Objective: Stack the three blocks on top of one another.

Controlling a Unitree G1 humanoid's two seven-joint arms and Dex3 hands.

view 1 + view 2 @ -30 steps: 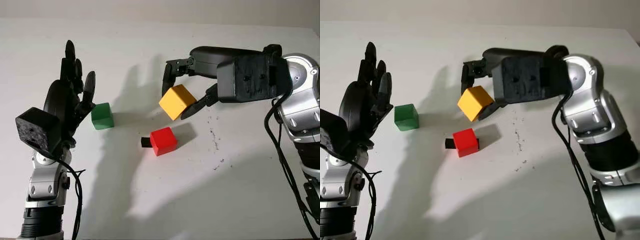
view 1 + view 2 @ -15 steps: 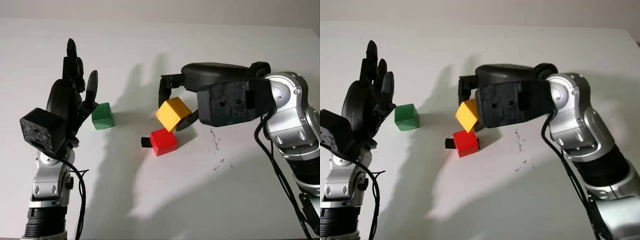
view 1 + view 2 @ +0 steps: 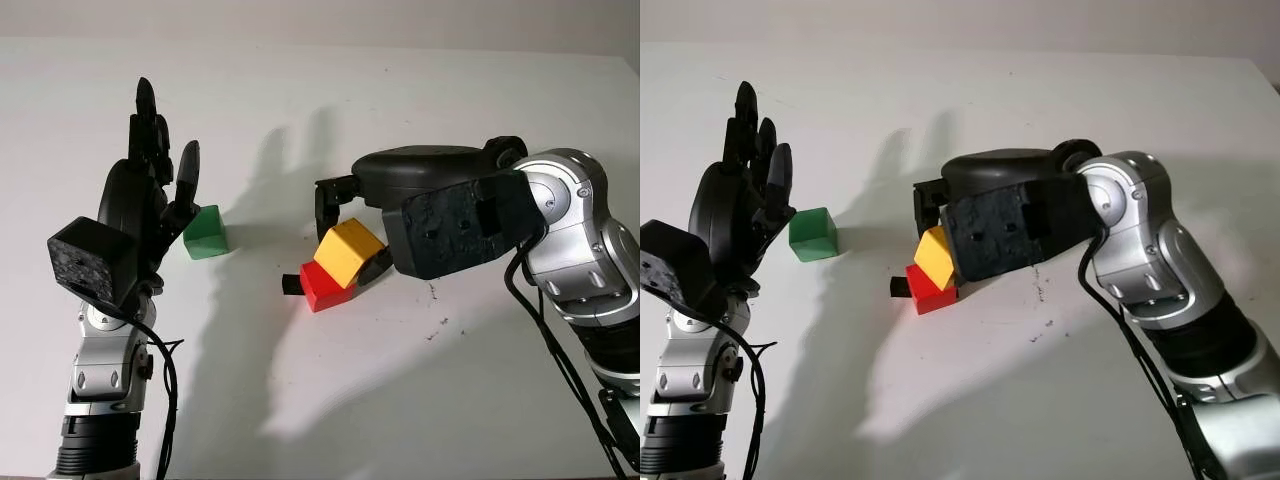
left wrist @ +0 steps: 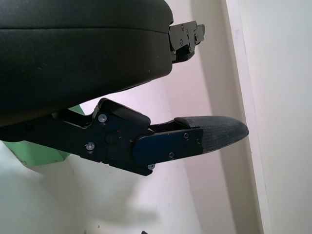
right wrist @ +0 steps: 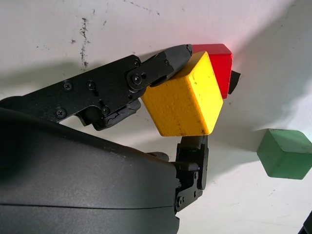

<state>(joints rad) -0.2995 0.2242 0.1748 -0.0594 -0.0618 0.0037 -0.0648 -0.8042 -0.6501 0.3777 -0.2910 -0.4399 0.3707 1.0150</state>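
Note:
My right hand (image 3: 345, 235) is shut on the yellow block (image 3: 346, 252), also the yellow block (image 5: 184, 98), holding it tilted. The block is right over the red block (image 3: 318, 285) at the table's middle; I cannot tell whether they touch. In the right wrist view the red block (image 5: 220, 62) peeks out behind the yellow one. A small black piece (image 3: 291, 285) lies against the red block's left side. The green block (image 3: 205, 231) sits alone further left, seen as the green block (image 5: 285, 153) from the right wrist. My left hand (image 3: 150, 170) is open, raised upright just left of the green block.
The white table (image 3: 330, 400) carries a few dark specks to the right of the red block. A pale wall runs along the table's far edge.
My right hand has lowered the yellow block down and slightly left, from above and right of the red block to right over it. The left hand has barely shifted.

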